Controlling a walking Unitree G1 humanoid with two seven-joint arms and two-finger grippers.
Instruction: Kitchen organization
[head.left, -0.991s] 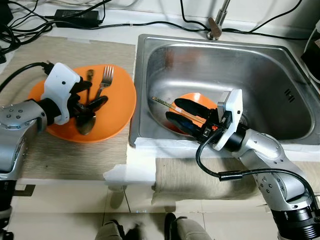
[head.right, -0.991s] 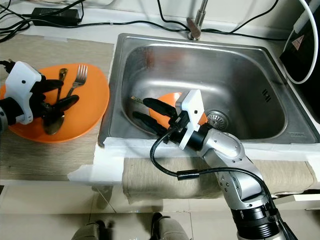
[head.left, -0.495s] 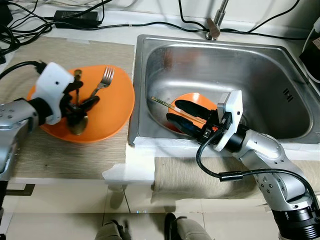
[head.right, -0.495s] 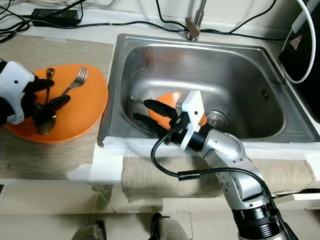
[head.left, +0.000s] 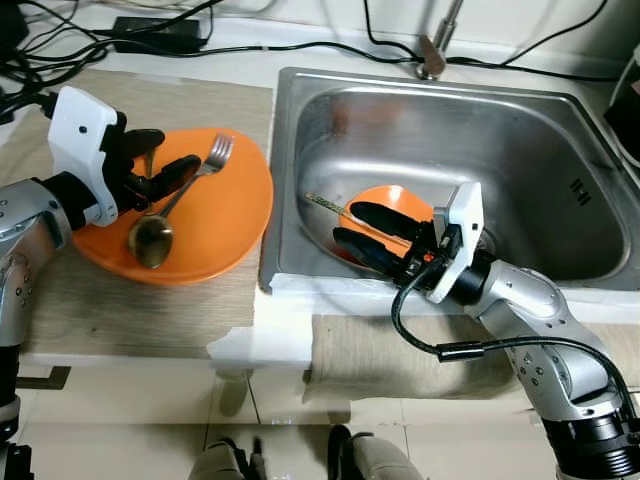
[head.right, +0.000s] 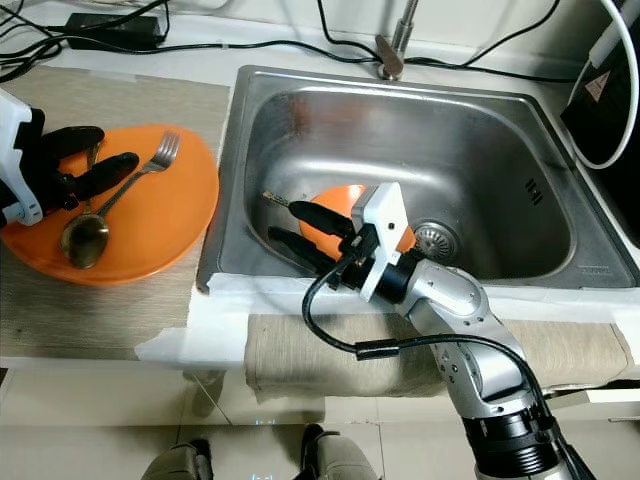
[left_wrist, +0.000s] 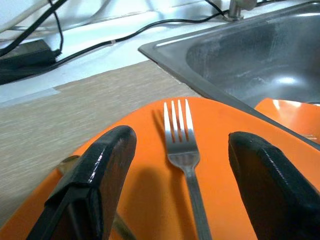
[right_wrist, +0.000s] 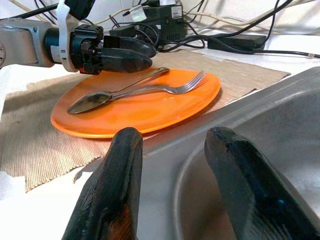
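Over plate, left claw now empty

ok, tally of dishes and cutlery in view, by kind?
Orange plates: 1, on the mat
Orange bowls: 1, in the sink
Forks: 1
Spoons: 1
Chopsticks: 1 visible, in the sink
Total: 5

Plate with cutlery left of sink
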